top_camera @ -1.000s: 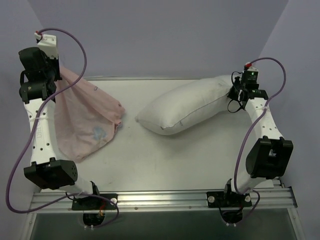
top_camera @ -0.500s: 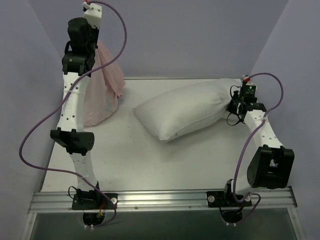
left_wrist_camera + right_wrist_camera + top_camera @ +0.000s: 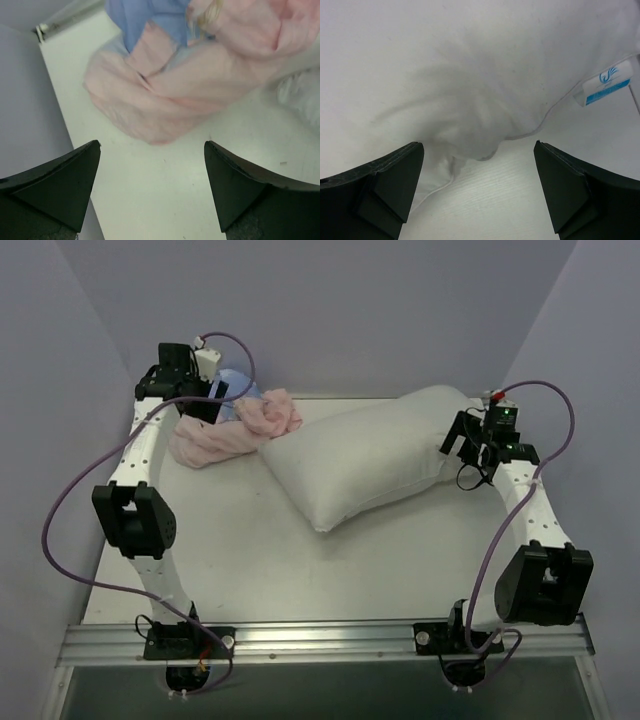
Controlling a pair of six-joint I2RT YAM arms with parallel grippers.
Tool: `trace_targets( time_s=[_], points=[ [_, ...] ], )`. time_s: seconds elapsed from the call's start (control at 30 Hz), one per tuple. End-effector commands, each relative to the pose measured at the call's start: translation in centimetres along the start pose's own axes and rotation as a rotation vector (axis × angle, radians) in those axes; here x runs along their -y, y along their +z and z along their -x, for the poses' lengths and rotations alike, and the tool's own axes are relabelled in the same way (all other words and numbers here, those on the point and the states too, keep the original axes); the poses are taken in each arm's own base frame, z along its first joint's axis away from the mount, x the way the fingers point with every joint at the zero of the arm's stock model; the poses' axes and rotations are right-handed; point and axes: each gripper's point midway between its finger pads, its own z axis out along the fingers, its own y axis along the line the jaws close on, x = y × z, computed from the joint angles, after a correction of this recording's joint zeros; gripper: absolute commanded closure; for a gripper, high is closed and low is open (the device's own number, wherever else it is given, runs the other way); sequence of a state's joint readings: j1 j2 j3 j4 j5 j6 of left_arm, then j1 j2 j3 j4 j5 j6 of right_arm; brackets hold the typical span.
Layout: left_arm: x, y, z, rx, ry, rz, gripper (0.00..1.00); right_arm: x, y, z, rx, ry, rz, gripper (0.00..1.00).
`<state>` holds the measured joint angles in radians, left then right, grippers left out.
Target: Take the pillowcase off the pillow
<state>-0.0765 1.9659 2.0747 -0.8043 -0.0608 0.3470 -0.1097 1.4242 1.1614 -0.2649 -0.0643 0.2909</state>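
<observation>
The limp, crumpled pink-and-blue pillowcase [image 3: 235, 430] lies heaped at the table's [image 3: 300, 570] far-left corner, seemingly touching the plump, smooth white pillow [image 3: 365, 455], while left gripper [image 3: 152, 145] and right gripper [image 3: 479, 145] gape empty.

The left arm [image 3: 135, 465] and right arm [image 3: 530, 510] reach toward the far side, elbows bent. The left gripper [image 3: 152, 150] and right gripper [image 3: 478, 147] have their jaws spread wide.

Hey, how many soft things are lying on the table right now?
2. The pillow lies across the middle, reaching toward the right; the pillowcase is bunched up at the far left, right beside it. Nothing else seems hidden.
</observation>
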Motion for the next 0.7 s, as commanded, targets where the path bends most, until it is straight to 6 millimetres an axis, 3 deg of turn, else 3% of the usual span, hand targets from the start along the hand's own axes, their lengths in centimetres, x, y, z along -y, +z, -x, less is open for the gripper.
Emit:
trace_targets(
  time_s=[0.0, 0.03, 0.07, 0.1, 0.13, 0.17, 0.2, 0.23, 0.27, 0.3, 0.33, 0.37, 0.5, 0.67],
  points=[
    [0.2, -8.0, -1.2, 0.09, -0.078, -0.076, 0.06, -0.7, -3.8, 3.3, 0.132, 0.02, 0.013, 0.0],
    [0.1, -8.9, -2.2, 0.092, -0.083, -0.071, 0.06, -0.8, -4.0, 3.2, 0.131, 0.021, 0.015, 0.0],
    [0.0, -11.7, -2.2, 0.138, -0.081, -0.06, 0.06, -0.8, -4.5, 3.1, 0.136, 0.024, 0.02, 0.0],
    [1.2, -11.1, -5.3, 0.076, -0.079, -0.09, 0.06, -0.9, -4.8, 3.0, 0.136, 0.023, 0.025, 0.0],
    [0.2, -11.7, -7.2, 0.052, -0.089, -0.07, 0.06, -0.8, -4.9, 2.7, 0.129, 0.023, 0.024, 0.0],
    [0.1, -13.7, -8.1, 0.066, -0.086, -0.047, 0.06, -0.9, -5.4, 2.4, 0.13, 0.027, 0.028, 0.0],
    [0.3, -13.9, -9.7, 0.042, -0.087, -0.04, 0.06, -0.8, -5.6, 2.1, 0.128, 0.03, 0.029, 0.0],
    [1.4, -13.2, -13.5, -0.038, -0.087, -0.056, 0.06, -0.8, -5.8, 1.7, 0.12, 0.033, 0.03, 0.0],
    [1.1, -14.6, -14.9, -0.043, -0.089, -0.021, 0.06, -0.8, -6.1, 1.2, 0.116, 0.042, 0.029, 0.0],
    [1.5, -14.8, -16.6, -0.073, -0.086, -0.013, 0.06, -0.8, -6.2, 0.8, 0.107, 0.048, 0.027, 0.0],
    [2.6, -14.4, -19.9, -0.143, -0.081, -0.025, 0.06, -0.6, -6.5, 0.3, 0.099, 0.051, 0.024, 0.0],
    [2.8, -15.4, -20.9, -0.133, -0.078, -0.001, 0.06, -0.6, -6.6, -0.1, 0.09, 0.054, 0.025, 0.0],
    [4.3, -16.1, -26.4, -0.19, -0.065, 0.035, 0.06, -0.9, -6.8, -2.0, 0.056, 0.043, 0.055, 0.0],
    [4.1, -16.8, -29.2, -0.206, -0.055, 0.123, 0.06, -2.5, -8.1, -2.2, 0.093, 0.015, 0.167, 0.0]
  ],
)
